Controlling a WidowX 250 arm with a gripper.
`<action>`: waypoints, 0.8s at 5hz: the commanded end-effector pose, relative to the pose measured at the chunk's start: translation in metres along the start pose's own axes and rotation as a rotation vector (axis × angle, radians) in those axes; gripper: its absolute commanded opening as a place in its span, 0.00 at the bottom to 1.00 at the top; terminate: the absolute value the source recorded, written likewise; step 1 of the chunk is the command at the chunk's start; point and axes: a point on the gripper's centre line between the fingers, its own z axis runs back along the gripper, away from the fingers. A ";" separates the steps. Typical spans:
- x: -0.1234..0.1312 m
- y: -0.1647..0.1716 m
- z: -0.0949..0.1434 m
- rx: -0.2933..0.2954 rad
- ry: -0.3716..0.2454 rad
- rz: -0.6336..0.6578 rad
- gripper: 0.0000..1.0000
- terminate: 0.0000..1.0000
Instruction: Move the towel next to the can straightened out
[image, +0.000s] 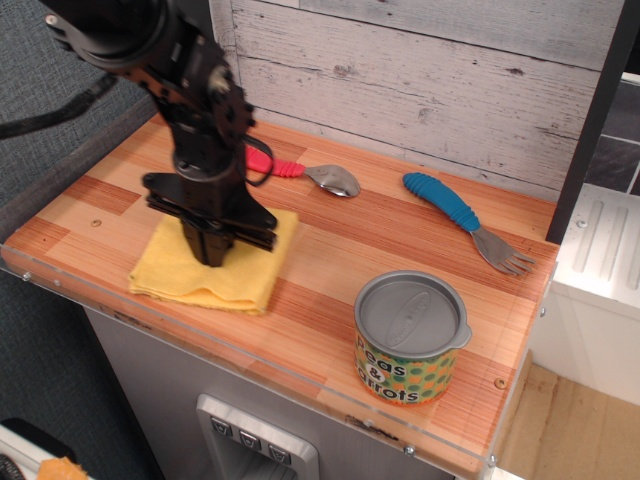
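The yellow towel (190, 277) lies on the wooden counter, left of centre, folded with layered edges. My gripper (215, 252) points straight down and presses on the towel's middle, its fingers close together on the fabric. The can (410, 338) with the grey ridged lid and the green-and-orange "peas & carrots" label stands near the front right. A strip of bare counter separates the towel's right edge from the can.
A spoon with a pink handle (320, 175) lies behind the towel. A fork with a blue handle (462, 217) lies at the back right. A plank wall runs along the back. A clear plastic lip (200, 340) lines the front edge. A dark post (590, 120) stands at the right.
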 end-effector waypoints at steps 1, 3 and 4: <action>0.003 -0.029 0.004 -0.022 -0.015 -0.099 0.00 0.00; -0.002 -0.045 0.003 -0.029 -0.018 -0.146 0.00 0.00; 0.000 -0.047 0.003 -0.033 -0.019 -0.170 0.00 0.00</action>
